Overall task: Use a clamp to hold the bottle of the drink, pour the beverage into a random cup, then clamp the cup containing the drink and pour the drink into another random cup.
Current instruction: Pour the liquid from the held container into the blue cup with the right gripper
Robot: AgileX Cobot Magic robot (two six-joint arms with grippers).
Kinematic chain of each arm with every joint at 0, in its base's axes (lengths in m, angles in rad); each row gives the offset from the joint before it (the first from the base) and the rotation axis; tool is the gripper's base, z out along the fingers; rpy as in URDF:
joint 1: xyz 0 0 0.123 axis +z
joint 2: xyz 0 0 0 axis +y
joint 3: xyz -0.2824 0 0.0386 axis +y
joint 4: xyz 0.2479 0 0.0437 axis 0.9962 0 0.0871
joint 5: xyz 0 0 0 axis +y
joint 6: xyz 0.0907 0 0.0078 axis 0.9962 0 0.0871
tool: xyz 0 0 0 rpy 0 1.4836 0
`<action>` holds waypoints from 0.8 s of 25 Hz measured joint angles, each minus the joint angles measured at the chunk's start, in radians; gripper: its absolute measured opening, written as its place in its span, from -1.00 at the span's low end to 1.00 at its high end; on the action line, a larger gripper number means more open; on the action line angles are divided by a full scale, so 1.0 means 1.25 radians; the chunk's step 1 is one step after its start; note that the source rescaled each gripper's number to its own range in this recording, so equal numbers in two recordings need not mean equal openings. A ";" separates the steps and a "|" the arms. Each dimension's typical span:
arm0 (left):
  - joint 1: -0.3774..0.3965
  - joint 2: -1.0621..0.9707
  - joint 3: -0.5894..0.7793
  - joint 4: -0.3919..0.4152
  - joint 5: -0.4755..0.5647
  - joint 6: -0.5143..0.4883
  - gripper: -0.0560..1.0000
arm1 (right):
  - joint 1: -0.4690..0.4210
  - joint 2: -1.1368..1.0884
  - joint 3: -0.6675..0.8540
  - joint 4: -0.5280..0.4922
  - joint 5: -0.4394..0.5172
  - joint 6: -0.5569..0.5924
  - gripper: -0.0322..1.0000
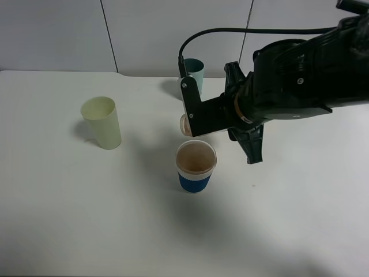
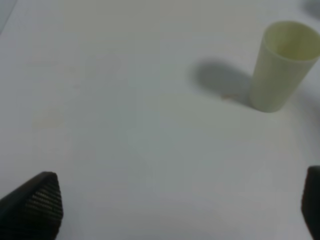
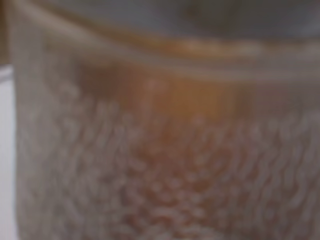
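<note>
Your bottle (image 1: 185, 123) is lying on its side in the air, squeezed tight in the right clamp (image 1: 190, 113). The black jaws press on it from both sides and hide most of it. From the high camera you only see its round mouth, with no cap, peeking out past the jaws. That mouth hangs close above the short cup (image 1: 196, 166), by the far side of its rim, and does not touch it. In the right wrist camera the bottle (image 3: 160, 160) fills the whole picture (very blurry). It is see-through plastic with a bumpy, rippled skin, and the brown drink (image 3: 175, 100) glows orange inside.

The short cup stands up straight near the middle of the table (image 1: 69, 219). It is round, with a clear rim, a white band and a blue sleeve round its bottom half. Inside, it looks brown.

The pale yellow-green tumbler (image 1: 102, 123) stands well apart from the cup, toward the left edge of the table. It is tall, plain and smooth, and a bit narrower at the bottom. The teal tumbler (image 1: 194, 70) stands by the far edge, partly hidden behind the right arm. A black cable (image 1: 259, 31) loops over that arm.

Your left clamp (image 2: 172, 210) has its fingers (image 2: 37, 205) spread wide, with nothing between them. They are black with a criss-cross grip. The clamp hovers over bare white table, and the yellow-green tumbler (image 2: 282, 65) is well away from it.
</note>
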 joint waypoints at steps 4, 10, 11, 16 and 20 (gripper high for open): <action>0.000 0.000 0.000 0.000 0.000 0.000 0.79 | 0.003 0.000 0.000 -0.001 0.038 -0.001 -0.92; 0.000 0.000 0.000 0.000 0.000 0.000 0.79 | 0.022 -0.002 0.000 -0.001 0.081 -0.023 -0.92; 0.000 0.000 0.000 0.000 0.000 0.000 0.79 | 0.022 -0.002 0.000 0.000 0.086 -0.026 -0.92; 0.000 0.000 0.000 0.000 0.000 0.000 0.79 | 0.029 -0.004 0.000 0.000 0.121 -0.052 -0.92; 0.000 0.000 0.000 0.000 0.000 0.000 0.79 | 0.029 -0.004 0.000 0.000 0.131 -0.065 -0.92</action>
